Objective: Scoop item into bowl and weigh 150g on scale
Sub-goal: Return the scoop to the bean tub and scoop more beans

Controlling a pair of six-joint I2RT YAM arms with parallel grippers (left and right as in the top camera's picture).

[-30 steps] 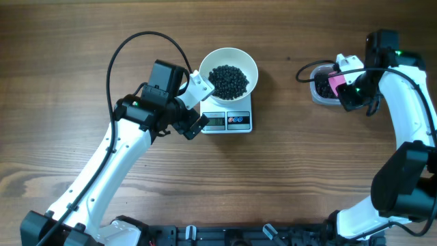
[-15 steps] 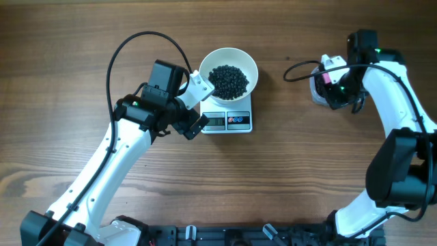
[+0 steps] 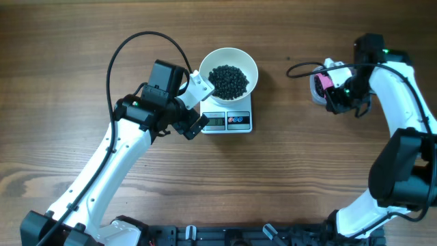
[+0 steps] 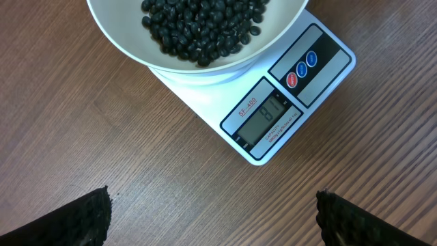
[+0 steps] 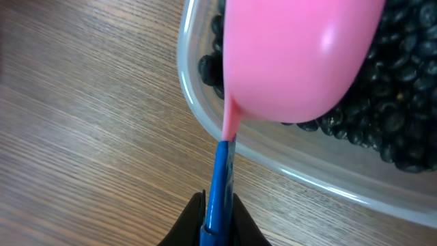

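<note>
The white bowl [image 3: 230, 61] stands on the scale [image 3: 239, 121] and holds a heap of black beans [image 3: 228, 80]. In the left wrist view the bowl [image 4: 171, 61] sits above the scale's display [image 4: 268, 115], which shows digits. My left gripper [image 3: 197, 106] is open just left of the scale, its fingertips [image 4: 82, 219] wide apart over bare wood. My right gripper [image 5: 218, 229] is shut on the blue handle [image 5: 222, 171] of a pink scoop [image 5: 293, 55]. The scoop's bowl hangs over the beans [image 5: 389, 116] in the clear tub [image 5: 205, 116].
The clear tub [image 3: 315, 94] stands at the right of the table, partly under the right gripper [image 3: 336, 96] and the pink scoop [image 3: 322, 82]. A black cable loops over the table behind the left arm [image 3: 123, 48]. Bare wood lies between scale and tub.
My right gripper has shifted left over the tub with the scoop, then settled a little to the right. The left arm, bowl and scale have not moved.
</note>
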